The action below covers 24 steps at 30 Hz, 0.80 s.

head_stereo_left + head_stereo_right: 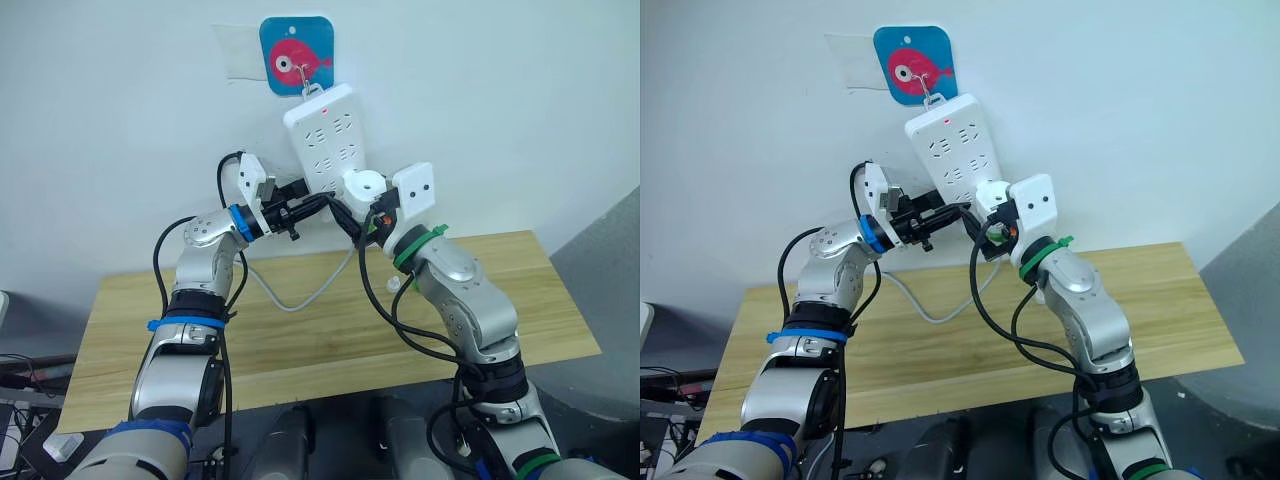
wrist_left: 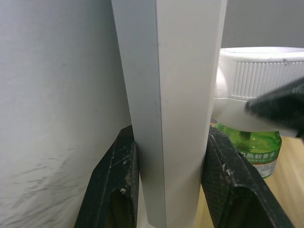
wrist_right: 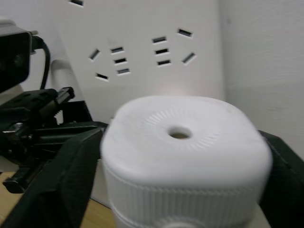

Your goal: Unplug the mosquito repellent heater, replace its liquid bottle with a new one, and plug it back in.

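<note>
My left fingers (image 2: pixel 118 190) are clamped on the lower end of the long white power strip (image 1: pixel 325 135), one black finger pressed to its front and one to its back. The strip hangs tilted against the white wall from a hook on a blue square sticker with a pink fish (image 1: pixel 296 55), and a small red light glows near its top. Its white cable (image 1: pixel 300 295) loops down behind my left arm to the wooden desk (image 1: pixel 300 340).

Just to the right, the mosquito repellent heater (image 1: pixel 365 187) sits at the strip's lower right corner, its round vent hole showing in the ribbed top. Whether its prongs are seated in a socket, I cannot tell. In my left wrist view a green liquid bottle (image 2: pixel 256 147) with a printed label hangs under its white body.

My right fingers (image 3: pixel 71 171) are opening around the heater, one on each side of its rounded shell.
</note>
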Available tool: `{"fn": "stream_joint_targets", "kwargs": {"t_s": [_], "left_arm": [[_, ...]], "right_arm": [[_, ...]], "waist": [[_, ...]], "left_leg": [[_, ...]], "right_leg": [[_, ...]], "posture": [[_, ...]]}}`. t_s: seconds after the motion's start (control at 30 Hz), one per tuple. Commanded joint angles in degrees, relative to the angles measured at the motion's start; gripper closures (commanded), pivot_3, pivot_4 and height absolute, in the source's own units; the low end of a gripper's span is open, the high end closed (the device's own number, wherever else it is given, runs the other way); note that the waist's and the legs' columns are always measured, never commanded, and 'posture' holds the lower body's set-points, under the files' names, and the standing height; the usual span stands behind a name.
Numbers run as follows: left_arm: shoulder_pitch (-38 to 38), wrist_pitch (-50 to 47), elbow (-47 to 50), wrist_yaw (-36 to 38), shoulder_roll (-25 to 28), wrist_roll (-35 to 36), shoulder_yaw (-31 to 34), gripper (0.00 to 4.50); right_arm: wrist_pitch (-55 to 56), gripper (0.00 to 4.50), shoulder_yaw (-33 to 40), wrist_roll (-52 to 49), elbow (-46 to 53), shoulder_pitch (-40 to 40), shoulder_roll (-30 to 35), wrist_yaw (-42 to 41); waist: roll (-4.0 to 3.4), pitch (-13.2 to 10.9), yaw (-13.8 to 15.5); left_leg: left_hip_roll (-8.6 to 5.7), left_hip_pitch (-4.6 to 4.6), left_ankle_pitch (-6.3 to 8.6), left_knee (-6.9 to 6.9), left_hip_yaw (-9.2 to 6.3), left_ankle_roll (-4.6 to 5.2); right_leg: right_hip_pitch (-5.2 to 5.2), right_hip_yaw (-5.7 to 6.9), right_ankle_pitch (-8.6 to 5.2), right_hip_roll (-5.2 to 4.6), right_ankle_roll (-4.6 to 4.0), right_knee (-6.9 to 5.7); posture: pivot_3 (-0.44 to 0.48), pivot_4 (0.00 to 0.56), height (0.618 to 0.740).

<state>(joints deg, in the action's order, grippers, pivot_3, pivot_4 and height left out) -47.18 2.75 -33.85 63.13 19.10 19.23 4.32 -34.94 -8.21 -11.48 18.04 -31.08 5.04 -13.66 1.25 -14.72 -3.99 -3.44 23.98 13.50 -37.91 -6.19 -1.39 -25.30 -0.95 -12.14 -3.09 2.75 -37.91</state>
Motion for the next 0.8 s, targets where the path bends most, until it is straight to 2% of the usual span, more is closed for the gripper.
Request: {"fn": "stream_joint_targets", "kwargs": {"t_s": [0.03,0.3,0.47,0.53,0.8], "left_arm": [[-0.7,1.0,2.0,1.2,0.3,-0.4,-1.0,3.12],[-0.7,1.1,1.8,1.1,0.5,-0.6,-0.9,3.12],[-0.5,0.9,2.0,1.1,0.6,-0.5,-0.8,3.12],[-0.5,0.9,2.0,1.1,0.7,-0.5,-0.8,3.12],[-0.7,0.8,2.0,1.2,0.7,-0.5,-0.9,3.12]], "right_arm": [[-1.5,0.02,1.1,-1.0,5.2,2.2,0.9,-0.1],[-7.1,0.02,1.9,-4.9,17.3,12.3,6.6,-3.2],[-7.8,0.02,3.7,-7.1,22.1,15.3,10.2,-5.0],[-7.3,0.61,5.0,-8.1,23.6,16.3,11.3,-5.7],[-4.9,3.58,5.7,-8.6,23.7,15.8,11.3,-5.1]], "waist": [[0.0,0.0,0.2],[0.01,0.0,0.6],[0.02,0.0,0.6],[0.02,0.0,0.7],[0.02,0.0,0.7]], "left_leg": [[-0.02,0.07,0.03,0.01,0.02,0.04],[-0.01,0.01,0.17,-0.05,0.06,0.28],[0.0,0.02,0.17,-0.06,0.1,0.28],[-0.01,0.02,0.17,-0.06,0.1,0.29],[0.0,0.01,0.17,-0.06,0.11,0.29]], "right_leg": [[-0.01,0.0,0.0,-0.02,0.0,0.0],[0.0,-0.01,0.0,-0.03,0.01,0.05],[0.01,-0.03,-0.01,-0.02,0.01,0.12],[0.02,-0.03,-0.01,-0.03,0.01,0.12],[0.02,-0.02,-0.01,-0.02,0.01,0.11]], "posture": [[-0.095,0.207,0.74],[-0.105,0.214,0.74],[-0.107,0.218,0.74],[-0.108,0.217,0.74],[-0.107,0.215,0.74]]}}
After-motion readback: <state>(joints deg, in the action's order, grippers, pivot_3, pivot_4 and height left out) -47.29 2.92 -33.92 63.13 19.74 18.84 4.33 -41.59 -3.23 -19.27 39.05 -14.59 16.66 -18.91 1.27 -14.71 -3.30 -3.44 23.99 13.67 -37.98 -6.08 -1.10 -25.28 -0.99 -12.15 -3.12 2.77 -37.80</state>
